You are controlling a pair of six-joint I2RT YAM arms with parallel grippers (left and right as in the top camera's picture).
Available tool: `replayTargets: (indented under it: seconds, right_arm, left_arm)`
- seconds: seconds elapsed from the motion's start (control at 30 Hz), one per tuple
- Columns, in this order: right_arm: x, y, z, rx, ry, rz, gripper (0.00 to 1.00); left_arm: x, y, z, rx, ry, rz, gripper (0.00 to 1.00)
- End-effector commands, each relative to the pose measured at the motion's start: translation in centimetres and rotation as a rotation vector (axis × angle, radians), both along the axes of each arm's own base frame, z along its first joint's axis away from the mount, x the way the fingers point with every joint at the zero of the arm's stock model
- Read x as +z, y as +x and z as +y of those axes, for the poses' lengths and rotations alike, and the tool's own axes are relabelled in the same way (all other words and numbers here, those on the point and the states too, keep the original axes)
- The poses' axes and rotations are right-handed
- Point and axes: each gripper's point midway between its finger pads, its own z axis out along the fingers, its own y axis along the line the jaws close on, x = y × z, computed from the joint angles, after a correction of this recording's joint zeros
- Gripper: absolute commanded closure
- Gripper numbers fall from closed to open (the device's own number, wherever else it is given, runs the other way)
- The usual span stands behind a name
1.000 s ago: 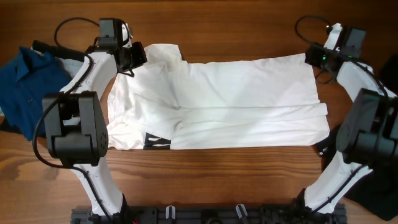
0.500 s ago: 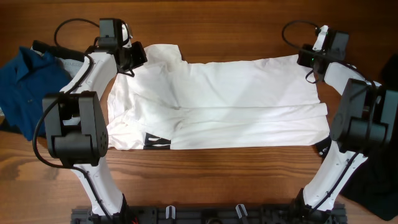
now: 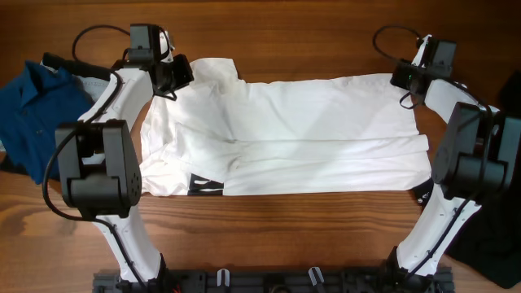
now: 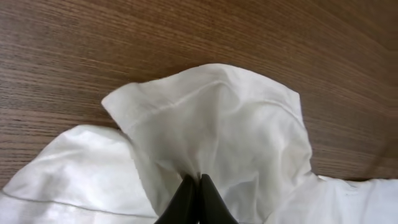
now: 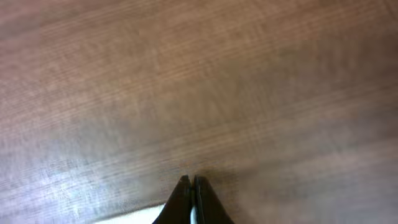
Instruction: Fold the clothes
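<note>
Overhead and wrist views of a two-arm rig at a wooden bench [image 3: 309, 32]. The white T-shirt [image 3: 309, 130] lies spread flat across the middle of the bench, its length running left to right, with part of a black print [image 3: 205, 186] showing at its near left edge. The left hand [image 3: 179, 77] sits at the far left corner of the shirt; in the left wrist view its fingers [image 4: 186, 202] are pressed together, clamped on a raised fold of the sleeve [image 4: 211, 118], which rises off the wood towards them. The right hand [image 3: 401, 77] sits at the far right corner of the shirt; in the right wrist view its fingers [image 5: 180, 202] are together over bare wood, with a sliver of white cloth at their base, and whether that cloth is gripped cannot be told. A blue garment [image 3: 32, 114] lies crumpled at the left edge of the bench, apart from the shirt. A dark garment [image 3: 496, 252] lies at the near right edge
</note>
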Motion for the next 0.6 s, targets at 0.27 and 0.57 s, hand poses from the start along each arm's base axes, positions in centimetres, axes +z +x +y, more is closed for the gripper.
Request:
replayTargets:
  seconds: [0.27, 0.57]
  right_arm:
    - [10.9, -6.4, -1.3, -0.108, -0.083, 0.064, 0.96]
    - [11.2, -9.7, -0.7, -0.114, -0.069, 0.167, 0.96]
  left_arm:
    - [12.7, -4.4, 2.7, 0.057, -0.037, -0.095, 0.96]
    - [9.3, -8.3, 3.1, 0.070, -0.021, 0.099, 0.94]
